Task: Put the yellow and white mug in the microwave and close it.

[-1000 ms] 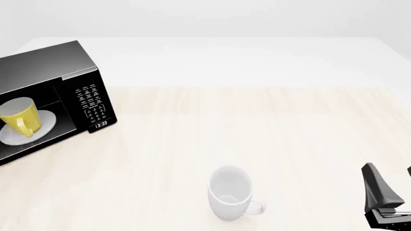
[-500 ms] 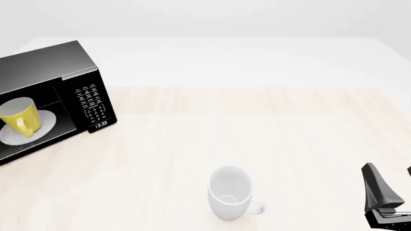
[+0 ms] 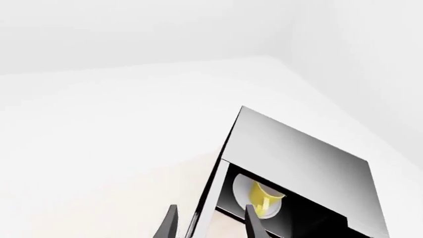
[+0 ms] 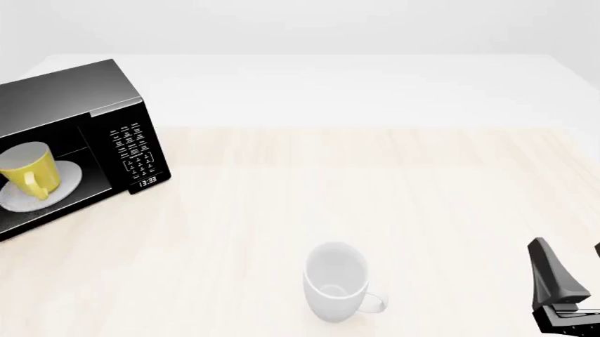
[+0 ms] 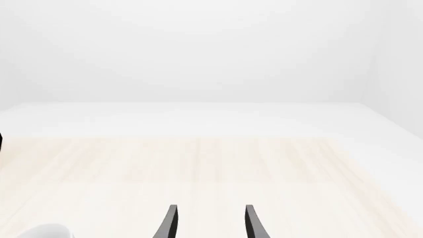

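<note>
The yellow and white mug (image 4: 28,170) stands upright on the white turntable plate (image 4: 66,184) inside the black microwave (image 4: 89,91) at the table's far left. The cavity is open to view and its door stands open. In the left wrist view my left gripper (image 3: 211,225) is open and points at the microwave (image 3: 304,158), where the mug (image 3: 266,198) shows inside. A thin dark edge of the microwave's door runs between the fingers in that picture; I cannot tell whether it touches them. My left gripper is out of the front view. My right gripper (image 4: 572,265) (image 5: 210,223) stands open and empty at the near right.
An all-white mug (image 4: 335,281) stands upright near the front middle of the table, handle to the right; its rim (image 5: 45,231) just shows in the right wrist view. The button panel and clock (image 4: 136,156) face the table's middle.
</note>
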{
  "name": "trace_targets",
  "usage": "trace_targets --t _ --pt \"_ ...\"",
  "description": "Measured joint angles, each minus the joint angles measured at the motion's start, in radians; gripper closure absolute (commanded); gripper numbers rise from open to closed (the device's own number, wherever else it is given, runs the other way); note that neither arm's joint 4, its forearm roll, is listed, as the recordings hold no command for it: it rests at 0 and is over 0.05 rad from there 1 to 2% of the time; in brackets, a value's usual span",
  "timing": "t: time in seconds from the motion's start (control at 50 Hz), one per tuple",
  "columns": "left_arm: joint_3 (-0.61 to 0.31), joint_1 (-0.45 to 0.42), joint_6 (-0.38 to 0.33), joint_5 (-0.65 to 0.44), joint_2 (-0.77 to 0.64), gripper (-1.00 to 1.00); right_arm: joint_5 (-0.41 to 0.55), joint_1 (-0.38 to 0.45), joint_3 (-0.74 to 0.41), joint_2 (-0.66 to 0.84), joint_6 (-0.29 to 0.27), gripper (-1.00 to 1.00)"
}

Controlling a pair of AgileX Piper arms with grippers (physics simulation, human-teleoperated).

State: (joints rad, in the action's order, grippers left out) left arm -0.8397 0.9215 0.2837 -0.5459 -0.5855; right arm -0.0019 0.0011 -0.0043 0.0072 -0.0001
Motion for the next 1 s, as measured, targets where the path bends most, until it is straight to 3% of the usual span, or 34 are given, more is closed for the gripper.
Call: trace_targets --t 1.0 --pt "0.057 0.268 0.001 0.109 -0.154 -1.0 0.0 0.0 0.0 0.0 0.0 -1.0"
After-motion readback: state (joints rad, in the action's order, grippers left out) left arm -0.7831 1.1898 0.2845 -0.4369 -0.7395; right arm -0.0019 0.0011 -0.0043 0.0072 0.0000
